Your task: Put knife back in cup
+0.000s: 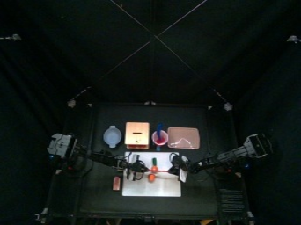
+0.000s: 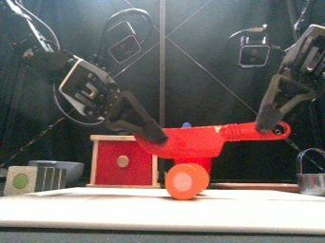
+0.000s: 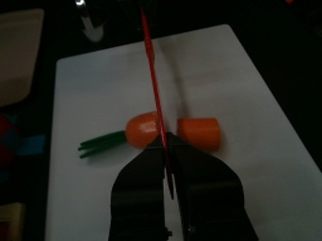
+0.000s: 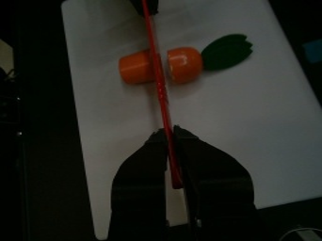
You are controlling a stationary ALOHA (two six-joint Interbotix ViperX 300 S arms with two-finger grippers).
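No writing I can read anywhere. White cutting board (image 1: 154,182) on the worktop (image 1: 106,198), toy carrot (image 3: 176,132) split in two on it. My left gripper (image 2: 155,139) and right gripper (image 2: 267,126) both clamp the red knife (image 2: 203,142) level above it. Cup (image 1: 159,136) sits behind the board.

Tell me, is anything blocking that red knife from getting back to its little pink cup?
Nothing visible blocks it. Both end effectors, left and right, hold the red plastic toy knife above the orange toy carrot; the small round pink-red cup sits open behind the white cutting board.
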